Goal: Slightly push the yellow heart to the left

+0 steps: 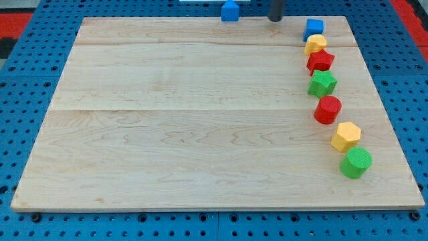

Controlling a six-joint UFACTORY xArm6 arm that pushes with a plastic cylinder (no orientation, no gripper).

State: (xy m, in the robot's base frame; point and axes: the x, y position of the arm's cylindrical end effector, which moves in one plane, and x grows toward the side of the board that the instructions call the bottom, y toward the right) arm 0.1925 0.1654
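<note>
The yellow heart (pixel 315 44) lies near the board's top right corner, wedged between a blue cube (pixel 313 28) above it and a red star (pixel 320 61) below it. My tip (pixel 275 20) stands at the board's top edge, up and to the left of the yellow heart and apart from it. It touches no block. The rod's upper part is cut off by the view's top.
Below the red star, a line runs down the right side: green star (pixel 322 84), red cylinder (pixel 328 110), yellow hexagon (pixel 346 136), green cylinder (pixel 355 163). A blue block (pixel 230 11) sits at the top edge, left of my tip. The wooden board (pixel 187 120) lies on a blue pegboard.
</note>
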